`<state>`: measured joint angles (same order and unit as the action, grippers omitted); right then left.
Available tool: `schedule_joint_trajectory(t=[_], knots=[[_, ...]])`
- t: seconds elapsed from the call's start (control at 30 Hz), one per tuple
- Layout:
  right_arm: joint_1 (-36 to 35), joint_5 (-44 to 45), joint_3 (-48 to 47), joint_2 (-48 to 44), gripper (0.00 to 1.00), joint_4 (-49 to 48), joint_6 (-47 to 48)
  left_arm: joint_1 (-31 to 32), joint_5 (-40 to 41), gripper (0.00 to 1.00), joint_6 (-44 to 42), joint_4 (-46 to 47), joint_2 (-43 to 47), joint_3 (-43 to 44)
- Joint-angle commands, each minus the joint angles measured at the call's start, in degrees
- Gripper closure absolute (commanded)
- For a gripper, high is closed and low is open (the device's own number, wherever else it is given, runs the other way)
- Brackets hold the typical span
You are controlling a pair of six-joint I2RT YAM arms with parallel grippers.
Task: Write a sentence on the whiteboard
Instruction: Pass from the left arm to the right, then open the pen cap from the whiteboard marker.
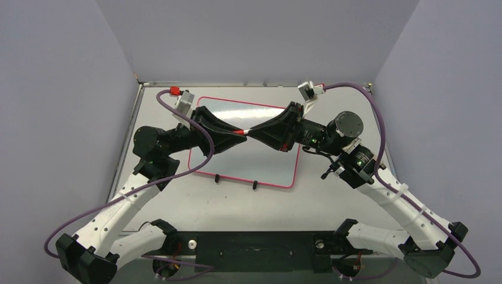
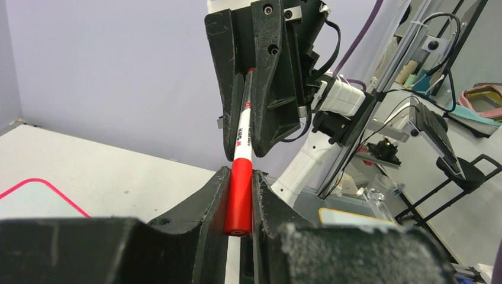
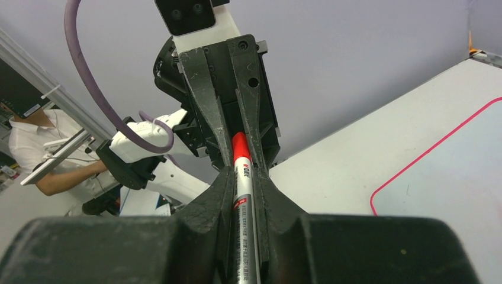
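The whiteboard [image 1: 260,165] lies flat mid-table, white with a thin pink-red frame and two black clips [image 1: 217,177] on its near edge. I see no red handwriting on the parts of it that show. Above it the two grippers meet tip to tip on one marker pen [image 1: 241,131]. My left gripper [image 1: 237,137] is shut on the red cap [image 2: 240,201]. My right gripper [image 1: 256,131] is shut on the white barrel [image 3: 244,225]. The cap also shows in the right wrist view [image 3: 239,148]. A corner of the board shows in the wrist views [image 2: 23,204] [image 3: 450,177].
Pale grey tabletop [image 1: 177,201] surrounds the board, with grey walls on three sides. Purple cables [image 1: 195,127] loop from both wrists. A person in a white shirt [image 3: 35,154] and racks with equipment [image 2: 438,118] are beyond the table.
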<state>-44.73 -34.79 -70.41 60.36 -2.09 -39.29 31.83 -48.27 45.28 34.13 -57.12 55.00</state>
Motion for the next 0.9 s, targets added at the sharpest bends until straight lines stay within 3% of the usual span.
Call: schedule_joint_trajectory(t=[0.0,0.07,0.17,0.23,0.63,0.87], knots=[[-1.5,0.4,-0.8,0.2,1.0,-3.2,1.3,0.9,-1.1,1.0,-1.1,-0.7,-0.6,1.2],[-1.6,1.3,-0.7,0.0,1.0,-2.4,2.0,0.9,-1.4,0.99,-1.6,-2.0,-0.5,1.5],[-1.6,2.8,-0.6,-0.7,1.0,-0.7,3.0,0.7,-1.7,0.73,-3.2,-4.3,-0.1,1.8],[-1.6,3.2,-0.3,-1.5,1.0,0.0,3.3,0.3,-2.5,0.66,-3.8,-5.7,0.4,2.0],[-1.4,4.0,0.7,-4.4,1.0,3.8,2.9,-2.6,-10.9,0.58,-14.4,-23.0,2.3,7.6],[-1.5,3.3,2.5,-5.3,1.0,5.5,2.2,-4.2,-12.8,0.58,-15.1,-23.7,2.1,9.4]])
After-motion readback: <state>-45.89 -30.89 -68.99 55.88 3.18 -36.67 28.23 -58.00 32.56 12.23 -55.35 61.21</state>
